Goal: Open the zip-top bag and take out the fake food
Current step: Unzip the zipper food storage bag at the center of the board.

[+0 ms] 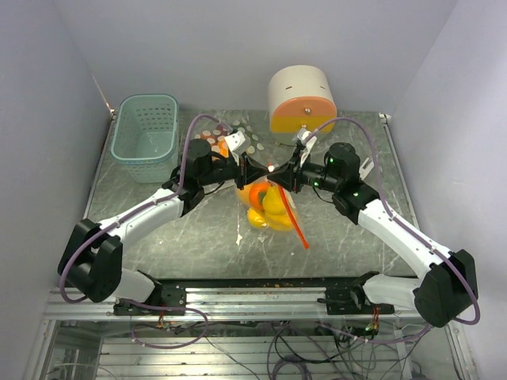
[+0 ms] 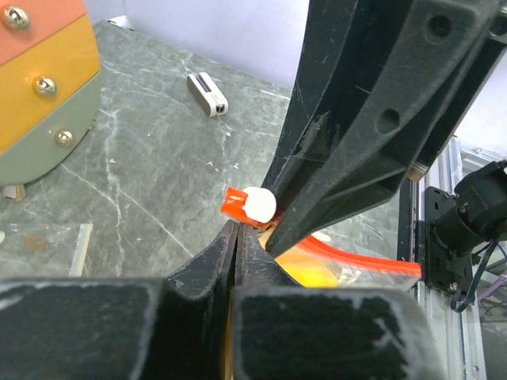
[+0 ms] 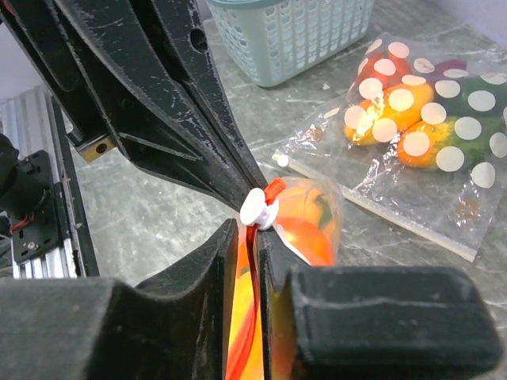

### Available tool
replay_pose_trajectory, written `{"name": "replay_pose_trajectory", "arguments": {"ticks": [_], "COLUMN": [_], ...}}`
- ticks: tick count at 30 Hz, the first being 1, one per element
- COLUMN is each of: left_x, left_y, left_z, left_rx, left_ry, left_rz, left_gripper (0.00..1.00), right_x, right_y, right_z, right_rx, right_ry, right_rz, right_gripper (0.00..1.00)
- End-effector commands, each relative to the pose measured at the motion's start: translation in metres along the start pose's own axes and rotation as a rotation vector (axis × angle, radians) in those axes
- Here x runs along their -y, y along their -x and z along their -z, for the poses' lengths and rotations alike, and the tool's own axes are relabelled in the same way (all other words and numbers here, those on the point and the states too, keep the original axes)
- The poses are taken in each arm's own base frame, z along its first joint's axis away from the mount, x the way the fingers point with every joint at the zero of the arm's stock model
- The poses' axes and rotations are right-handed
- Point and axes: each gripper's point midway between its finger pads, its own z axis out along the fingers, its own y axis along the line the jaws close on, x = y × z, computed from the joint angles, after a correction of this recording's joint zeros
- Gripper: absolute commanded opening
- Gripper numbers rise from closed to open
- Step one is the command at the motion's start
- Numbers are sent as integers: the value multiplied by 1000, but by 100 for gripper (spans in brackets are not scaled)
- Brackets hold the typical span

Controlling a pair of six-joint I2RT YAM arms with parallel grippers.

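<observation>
The zip-top bag (image 1: 273,210) sits at the table's middle between both arms, holding yellow and orange fake food (image 1: 268,215). Its red zip strip (image 1: 299,233) trails toward the front right. My left gripper (image 1: 255,169) and right gripper (image 1: 279,172) meet tip to tip at the bag's top. In the left wrist view my left gripper (image 2: 236,231) is shut, a yellow sliver of bag between its fingers, with the white slider (image 2: 259,204) just beyond the tips. In the right wrist view my right gripper (image 3: 249,229) stands a narrow slit apart around the red strip, below the slider (image 3: 258,206).
A teal basket (image 1: 145,136) stands at the back left. A large cream-and-orange round container (image 1: 301,99) stands at the back centre. A second, polka-dotted bag (image 3: 420,119) of fruit lies behind the left arm. A small white device (image 2: 207,93) rests on the marble top.
</observation>
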Motion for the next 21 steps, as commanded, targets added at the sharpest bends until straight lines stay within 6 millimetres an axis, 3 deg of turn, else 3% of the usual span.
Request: {"name": "replay_pose_trajectory", "arguments": {"ticks": [1,7,16,18,21], "left_x": [8,8,11,13,14], "left_y": [13,12,6,8,10], "left_z": [-9,-12,-9,-7,-4], "left_rx": [43,50,35,39,42], "left_ry": [-54,-67,-80,-81,-71], "left_rz": [-26,-20,-23,-28,-33], "left_gripper": [7,7,7,7,7], "right_x": [-12,-11,-7,-4,-2], "right_y": [7,16,42,44,43], "right_z": [-1,5,6,3,-1], "right_rx": [8,30,92,87,77], "right_ry": [45,10,-17,-23,-17], "right_rz": [23,29,34,33,23], "right_gripper": [20,40,40,50,51]}}
